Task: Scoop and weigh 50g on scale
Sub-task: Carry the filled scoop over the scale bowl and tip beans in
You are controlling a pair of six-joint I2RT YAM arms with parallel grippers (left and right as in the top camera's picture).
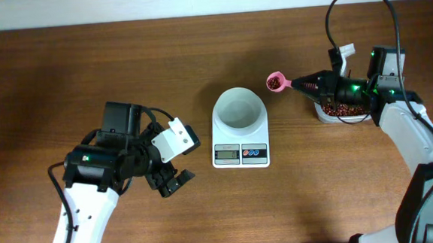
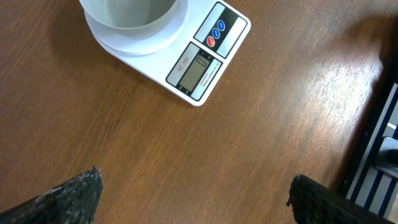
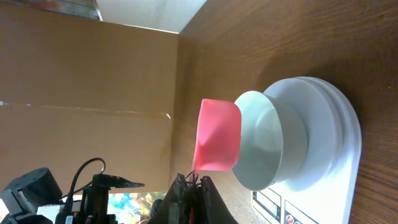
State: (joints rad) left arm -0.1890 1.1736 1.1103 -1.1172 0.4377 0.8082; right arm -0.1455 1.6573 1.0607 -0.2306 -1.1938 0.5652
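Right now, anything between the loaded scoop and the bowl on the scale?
Nothing visible. The right gripper holds the loaded pink scoop just right of the scale's bowl; only bare table shows between them. The left gripper sits open, off to the left.

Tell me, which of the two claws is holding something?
The right gripper: it is shut on the handle of the pink scoop. The left gripper is open and empty, near the scale.

A brown wooden table (image 1: 122,59) fills the scene, with a cardboard panel (image 3: 87,74) standing beyond it. At the right sits a container (image 1: 323,115) of red beans (image 1: 344,111). Left of it is a pink scoop (image 1: 275,81) with a few beans inside.
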